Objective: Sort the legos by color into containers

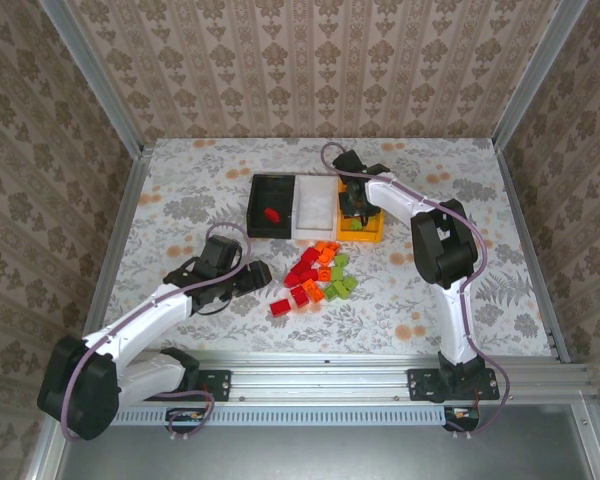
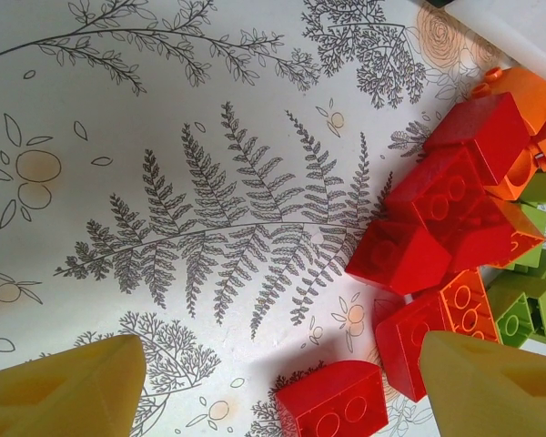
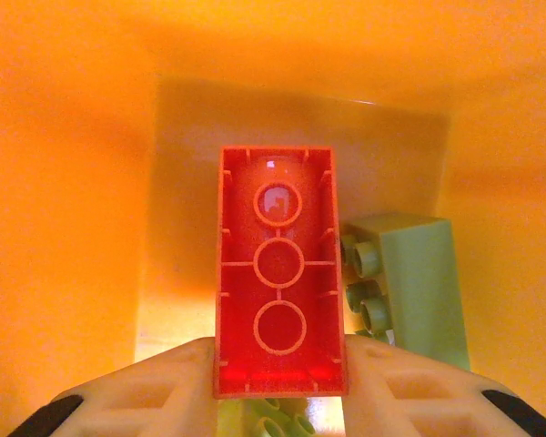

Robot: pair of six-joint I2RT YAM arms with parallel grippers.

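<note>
Reddish brick [image 3: 280,273] clamped in right hand [image 3: 280,366] inside orange-yellow bin [image 3: 64,182]; left hand [image 2: 278,355] spread wide, empty.

A fern-and-flower printed tablecloth [image 1: 230,170] lies flat; wallpapered walls [image 1: 310,60] stand left, far and right; an aluminium rail [image 1: 330,365] spans the near edge.

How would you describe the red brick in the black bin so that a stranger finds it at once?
Look at the row of three bins at the far middle of the table and take the black bin at its left end. The red brick lies alone on its floor, whereas the pile of bricks lies on the table in front of the bins.
</note>
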